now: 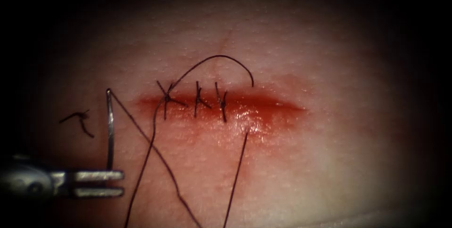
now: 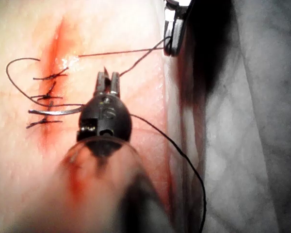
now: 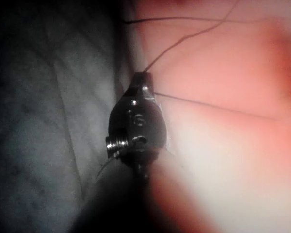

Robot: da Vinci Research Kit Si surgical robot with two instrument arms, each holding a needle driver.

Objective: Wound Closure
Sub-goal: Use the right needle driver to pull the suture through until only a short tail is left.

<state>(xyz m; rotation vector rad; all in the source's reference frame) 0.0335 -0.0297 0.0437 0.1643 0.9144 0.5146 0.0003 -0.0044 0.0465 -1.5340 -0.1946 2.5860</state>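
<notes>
- Left hand (image 1: 117, 183): the two jaws stand narrowly parted with a dark gap between them. The needle's point is seen in the gap.
- Needle (image 1: 110, 129): stands at the left hand's jaws, left of the cut (image 1: 263, 108). One end meets the left hand's upper jaw. A grip on it cannot be confirmed.
- Right hand (image 3: 144, 78): closed on the thread (image 1: 132, 122), which leaves its tip.
- Thread: one strand runs from the needle's far end. A loop arches above the cut.
- Three stitches (image 1: 197, 100) cross the cut's left part.
- Red fluid (image 1: 245, 115) lies along the cut.
- Cut end of thread (image 1: 79, 117): lies loose, left of the needle.
</notes>
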